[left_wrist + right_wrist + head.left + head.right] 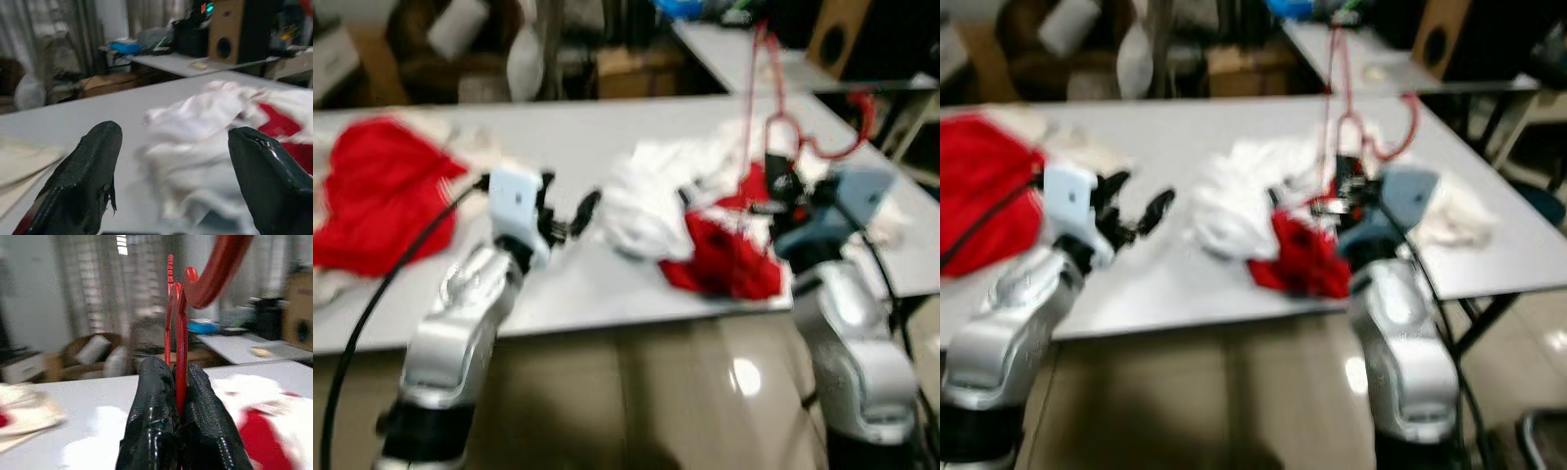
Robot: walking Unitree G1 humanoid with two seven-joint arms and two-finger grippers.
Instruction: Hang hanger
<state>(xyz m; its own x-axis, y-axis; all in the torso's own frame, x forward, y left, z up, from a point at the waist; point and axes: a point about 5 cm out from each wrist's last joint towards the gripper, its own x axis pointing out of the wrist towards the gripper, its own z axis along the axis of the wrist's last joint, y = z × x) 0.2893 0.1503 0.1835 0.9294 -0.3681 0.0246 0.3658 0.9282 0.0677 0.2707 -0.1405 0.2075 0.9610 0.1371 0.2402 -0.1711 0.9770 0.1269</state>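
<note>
Here the right gripper, clamped on the red hanger above the clothes pile, should carry it level, while the left gripper hovers open left of the pile.

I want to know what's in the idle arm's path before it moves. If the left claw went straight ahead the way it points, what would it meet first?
Most likely the white cloth heaped on the table: the open left claw points at it, with red cloth beyond. The views are blurred, so depth is uncertain.
</note>
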